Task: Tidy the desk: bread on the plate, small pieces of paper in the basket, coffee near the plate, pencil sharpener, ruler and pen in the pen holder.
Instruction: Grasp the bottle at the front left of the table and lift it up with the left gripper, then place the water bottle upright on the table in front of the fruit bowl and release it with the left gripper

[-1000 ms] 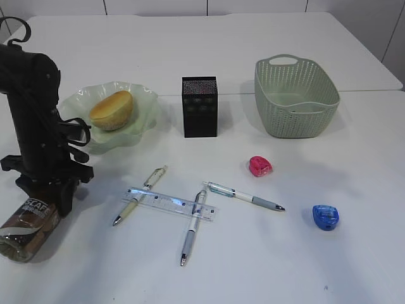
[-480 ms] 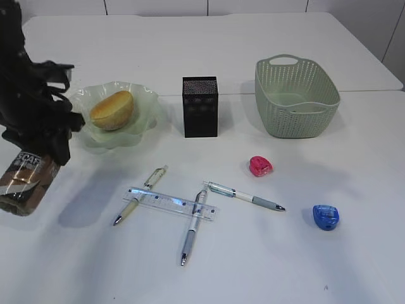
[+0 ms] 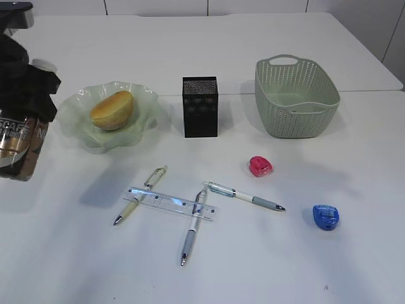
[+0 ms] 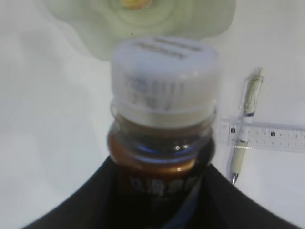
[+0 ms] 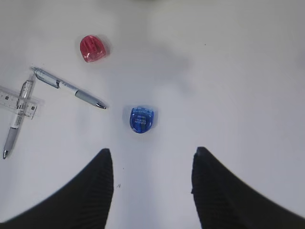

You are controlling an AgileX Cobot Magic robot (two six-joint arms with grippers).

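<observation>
The desk (image 3: 209, 38) is a broad white top with everything spread across it. At its far right stands the sage-green basket (image 3: 296, 96), nothing visible inside it. The ruffled green plate (image 3: 145, 107) sits far left with the bread (image 3: 112, 110) already on it, so that part looks done. The black mesh pen holder (image 3: 200, 106) stands between plate and basket.

The left gripper (image 3: 28, 111) is clamped around the coffee (image 3: 18, 142), carrying it clear of the surface just left of the plate, upright with a slight lean (probably on its way to being stood beside the dish). Its white cap fills the left wrist view above brown liquid.

The right gripper (image 5: 151, 183) hangs with jaws apart and empty above the blue pencil sharpener (image 5: 140, 119).
</observation>
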